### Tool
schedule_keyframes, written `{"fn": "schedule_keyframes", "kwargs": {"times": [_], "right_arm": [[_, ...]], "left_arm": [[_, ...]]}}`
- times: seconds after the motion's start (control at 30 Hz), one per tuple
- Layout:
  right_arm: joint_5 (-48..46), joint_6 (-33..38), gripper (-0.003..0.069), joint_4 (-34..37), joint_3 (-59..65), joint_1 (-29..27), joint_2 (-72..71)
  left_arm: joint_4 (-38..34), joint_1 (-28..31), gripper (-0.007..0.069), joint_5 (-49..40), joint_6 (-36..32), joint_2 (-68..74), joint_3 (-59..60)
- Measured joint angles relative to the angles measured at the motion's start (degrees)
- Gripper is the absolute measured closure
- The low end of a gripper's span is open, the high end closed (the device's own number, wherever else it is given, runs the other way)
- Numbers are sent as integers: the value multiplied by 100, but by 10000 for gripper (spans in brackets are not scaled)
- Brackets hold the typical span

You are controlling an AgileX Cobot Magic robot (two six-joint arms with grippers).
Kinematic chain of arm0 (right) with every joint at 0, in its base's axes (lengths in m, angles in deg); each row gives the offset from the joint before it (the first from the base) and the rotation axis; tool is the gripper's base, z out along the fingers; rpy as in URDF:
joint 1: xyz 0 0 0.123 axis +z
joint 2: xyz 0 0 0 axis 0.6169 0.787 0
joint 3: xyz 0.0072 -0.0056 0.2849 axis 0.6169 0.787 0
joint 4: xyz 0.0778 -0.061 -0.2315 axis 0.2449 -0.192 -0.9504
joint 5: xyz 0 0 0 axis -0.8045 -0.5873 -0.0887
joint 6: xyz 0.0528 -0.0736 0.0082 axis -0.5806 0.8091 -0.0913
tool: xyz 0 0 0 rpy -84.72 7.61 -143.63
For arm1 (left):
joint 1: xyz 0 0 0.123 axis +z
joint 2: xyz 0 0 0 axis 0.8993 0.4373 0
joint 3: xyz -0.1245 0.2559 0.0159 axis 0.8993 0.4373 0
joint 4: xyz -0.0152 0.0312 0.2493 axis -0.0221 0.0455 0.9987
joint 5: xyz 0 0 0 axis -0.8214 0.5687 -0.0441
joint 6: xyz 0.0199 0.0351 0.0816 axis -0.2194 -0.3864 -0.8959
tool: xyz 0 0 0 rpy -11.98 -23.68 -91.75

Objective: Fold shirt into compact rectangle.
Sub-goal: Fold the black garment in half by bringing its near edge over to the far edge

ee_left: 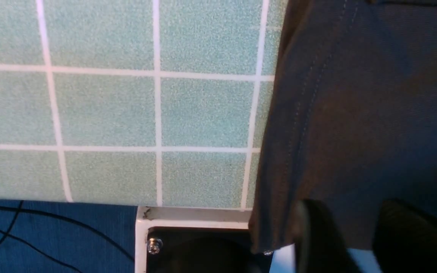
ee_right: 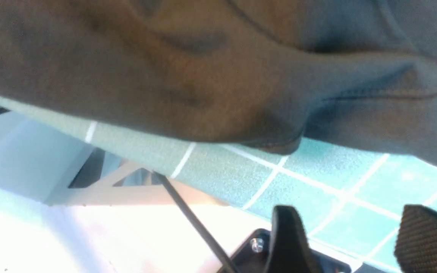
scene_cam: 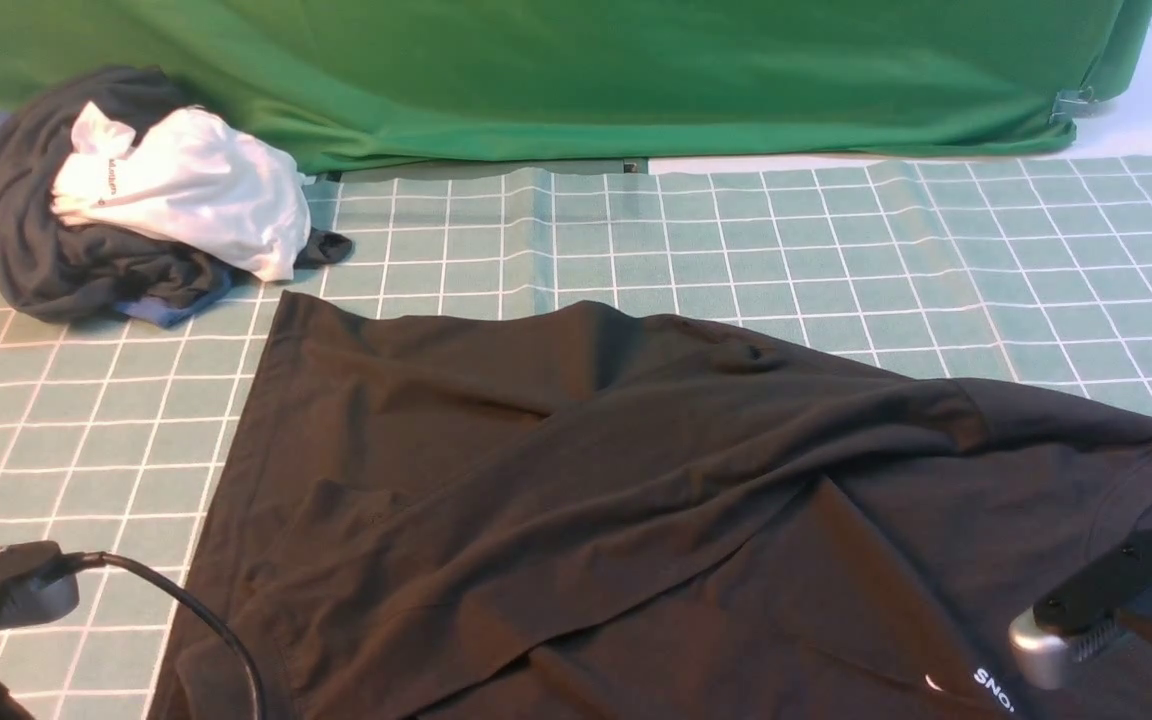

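At seven o'clock, holds left claw (ee_left: 351, 212) apart over shirt (scene_cam: 576, 480) hem; at five, holds right claw (ee_right: 355, 216) apart off its edge; leaves bare counter (scene_cam: 736, 240) toward twelve.

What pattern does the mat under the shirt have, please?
Pale green mat with a white square grid, clearest in the front view.

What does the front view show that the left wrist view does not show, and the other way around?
Only the front view: the white garment lying on the dark grey garment, the green cloth behind, and the white print on the shirt. Only the left wrist view: the hem stitching, the blue floor, and the left gripper, open at the hem. Both: the black shirt on the green grid mat.
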Motion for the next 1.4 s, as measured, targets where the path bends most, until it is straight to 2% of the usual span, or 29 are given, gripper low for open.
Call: {"fn": "schedule_keyframes", "kwargs": {"times": [0.1, 0.17, 0.2, 0.27, 0.3, 0.33, 0.37, 0.43, 0.47, 0.5, 0.57, 0.6, 0.63, 0.7, 0.73, 0.77, 0.83, 0.93, 1.13, 1.23, 1.3, 1.4], "right_arm": [[59, -7, 314, -123, -246, 0, -102], [420, -244, 417, -633, -621, 0, -249], [719, -483, 498, -1065, -841, -33, -281], [1024, -681, 594, -1371, -1247, -248, -235], [1110, -658, 617, -1387, -1419, -398, -172], [1144, -644, 627, -1370, -1462, -483, -152], [1256, -339, 650, -1124, -1835, -955, 122], [1339, -87, 650, -788, -2051, -1353, 401], [1340, -29, 650, -737, -2094, -1402, 475], [1405, 165, 627, -227, -2217, -1818, 782], [1433, 366, 592, 154, -2269, -2064, 1049], [1507, 600, 520, 638, -2287, -2325, 1340], [1521, 629, 510, 692, -2287, -2351, 1340], [1822, 925, 358, 1271, -2293, -2518, 1824], [1856, 925, 348, 1297, -2298, -2518, 1857], [2162, 985, 271, 1447, -2299, -2518, 2108], [2545, 1042, 216, 1523, -2299, -2481, 2331], [3249, 1119, 183, 1550, -2299, -2376, 2687], [4110, 1549, 186, 1564, -2336, -2287, 3310], [4272, 1629, 235, 1471, -2461, -2287, 3592], [4364, 1637, 303, 1365, -2515, -2287, 3674], [4502, 1656, 528, 1182, -2591, -2287, 3709]], "left_arm": [[59, 0, 236, -13, -85, 0, -162], [206, 0, 186, 1, -49, 0, -457], [275, 0, 185, 80, 17, 0, -620], [350, 0, 230, 264, 60, 61, -882], [352, 0, 279, 341, 66, 140, -1034], [352, 0, 291, 362, 66, 184, -1094], [296, 0, 438, 455, 57, 475, -1361], [197, 0, 537, 609, 17, 751, -1501], [188, 0, 545, 672, 17, 784, -1511], [59, 0, 592, 985, -6, 1071, -1573], [-29, 0, 606, 1269, -63, 1246, -1576], [-154, 0, 615, 1488, -132, 1440, -1576], [-169, 0, 616, 1515, -132, 1494, -1576], [-330, 0, 622, 1745, -228, 1827, -1590], [-341, 0, 622, 1761, -256, 1850, -1590], [-427, 0, 622, 1798, -383, 2018, -1596], [-498, 0, 622, 1819, -488, 2149, -1596], [-524, 0, 622, 1903, -601, 2224, -1605], [-530, 0, 623, 2027, -682, 2230, -1602], [-530, 0, 623, 2044, -682, 2230, -1602], [-530, 0, 623, 2051, -682, 2230, -1602], [-530, 0, 623, 2051, -713, 2230, -1602]]}}
